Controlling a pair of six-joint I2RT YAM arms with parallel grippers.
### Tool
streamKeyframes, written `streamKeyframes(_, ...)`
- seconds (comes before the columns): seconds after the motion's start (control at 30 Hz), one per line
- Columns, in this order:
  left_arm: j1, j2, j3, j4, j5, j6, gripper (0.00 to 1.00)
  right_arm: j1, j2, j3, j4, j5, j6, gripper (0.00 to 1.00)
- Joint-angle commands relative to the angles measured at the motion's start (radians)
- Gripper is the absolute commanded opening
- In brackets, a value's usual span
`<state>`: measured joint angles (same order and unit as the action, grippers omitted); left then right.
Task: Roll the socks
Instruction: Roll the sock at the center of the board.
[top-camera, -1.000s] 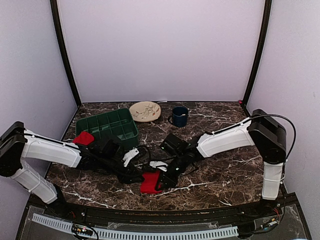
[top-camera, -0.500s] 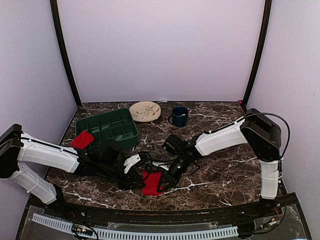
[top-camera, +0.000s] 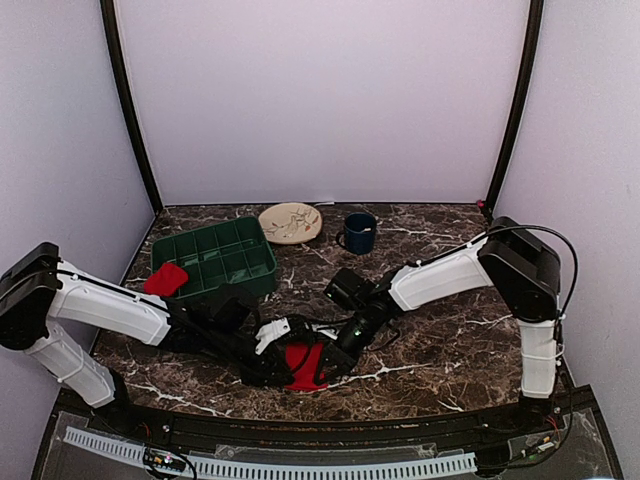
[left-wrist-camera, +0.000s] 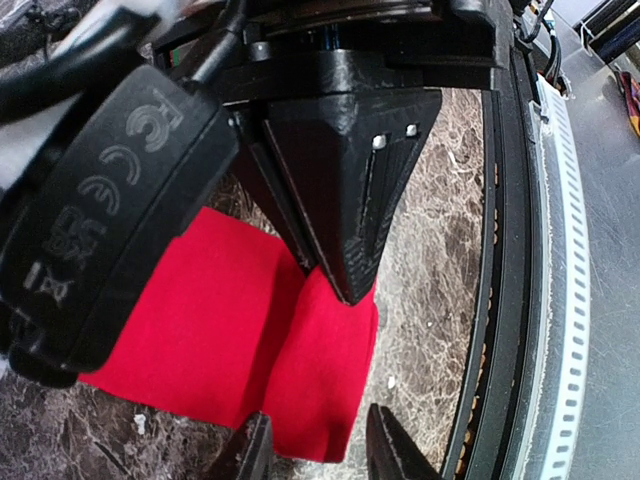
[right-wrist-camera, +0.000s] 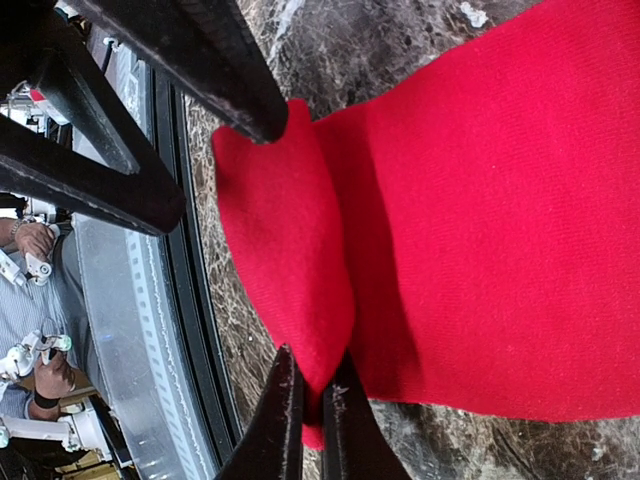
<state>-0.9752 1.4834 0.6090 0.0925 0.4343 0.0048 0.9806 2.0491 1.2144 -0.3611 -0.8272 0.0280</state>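
Note:
One of the red socks (top-camera: 303, 364) lies partly folded on the marble table near its front edge. My right gripper (right-wrist-camera: 312, 415) is shut on a raised fold of this sock (right-wrist-camera: 480, 220); from above, that right gripper (top-camera: 322, 370) is at the sock's right side. My left gripper (left-wrist-camera: 318, 455) stands open over the end of the folded strip of the sock (left-wrist-camera: 230, 320), one finger at the fabric's edge and the other on bare marble. From above, the left gripper (top-camera: 286, 374) is at the sock's left side. A second red sock (top-camera: 165, 279) lies bundled by the green bin.
A green compartment bin (top-camera: 200, 233) stands at the back left. A cream plate (top-camera: 290, 222) and a dark blue mug (top-camera: 359, 233) sit further back. The table's black front rail (left-wrist-camera: 505, 300) runs close beside the sock.
My left gripper has slid mainly toward the table's front edge, beside the sock. The right gripper has kept its pinch, and the sock looks narrower and more folded.

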Motion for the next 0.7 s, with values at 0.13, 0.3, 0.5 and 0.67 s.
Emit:
streamKeyframes(0.13,-0.023,0.024,0.036,-0.049,-0.004,0.047,0.34,-0.008,0.017,0.022,-0.006,-0.03,0.003,0.03)
streamKeyframes(0.3,-0.042,0.042,0.043,-0.047,-0.057,0.063,0.35,-0.008,0.019,0.023,-0.014,-0.04,-0.002,0.03)
streamKeyframes(0.5,-0.056,0.049,0.05,-0.037,-0.127,0.083,0.35,-0.008,0.023,0.027,-0.021,-0.048,-0.01,0.03)
streamKeyframes(0.67,-0.057,0.055,0.053,-0.037,-0.13,0.1,0.35,-0.008,0.028,0.028,-0.023,-0.053,-0.014,0.03)
